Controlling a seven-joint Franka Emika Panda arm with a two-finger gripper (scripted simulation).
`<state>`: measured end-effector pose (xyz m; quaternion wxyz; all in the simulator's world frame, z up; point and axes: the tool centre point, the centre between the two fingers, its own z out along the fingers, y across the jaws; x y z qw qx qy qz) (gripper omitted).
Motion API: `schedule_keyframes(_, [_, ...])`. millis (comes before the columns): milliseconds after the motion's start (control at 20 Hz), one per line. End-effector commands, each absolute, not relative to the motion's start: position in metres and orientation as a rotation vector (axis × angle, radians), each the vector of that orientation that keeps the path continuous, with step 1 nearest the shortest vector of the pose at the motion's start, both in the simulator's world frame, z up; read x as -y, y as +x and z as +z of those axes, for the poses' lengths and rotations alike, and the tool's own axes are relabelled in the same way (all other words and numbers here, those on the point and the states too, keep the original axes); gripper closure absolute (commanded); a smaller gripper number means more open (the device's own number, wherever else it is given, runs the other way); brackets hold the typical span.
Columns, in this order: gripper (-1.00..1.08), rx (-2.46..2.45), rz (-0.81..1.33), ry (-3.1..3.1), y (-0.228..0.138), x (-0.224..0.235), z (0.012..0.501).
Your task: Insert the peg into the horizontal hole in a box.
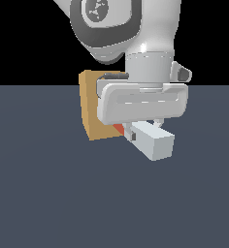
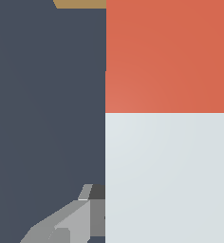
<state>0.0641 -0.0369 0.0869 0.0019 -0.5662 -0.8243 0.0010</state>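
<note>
From my remote station I saw the white and grey gripper (image 1: 144,127) pinching the long square-sectioned peg (image 1: 153,140), white with a shorter red end, its fingers pressed against the bar's sides. The peg was held above the dark grey bench (image 1: 48,193), its red end pointing at the plain tan cube-like box (image 1: 93,109) and meeting the box's face. The hole itself was hidden behind gripper and peg, so I could not tell whether the tip had entered.
</note>
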Motion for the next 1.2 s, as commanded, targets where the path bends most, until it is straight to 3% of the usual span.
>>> schedule_keyframes(0, [1.08, 2.581, 0.000, -1.791, 0.063, 0.029, 0.096])
schedule_keyframes(1150, [1.08, 2.576, 0.001, -1.796, 0.058, 0.008, 0.099])
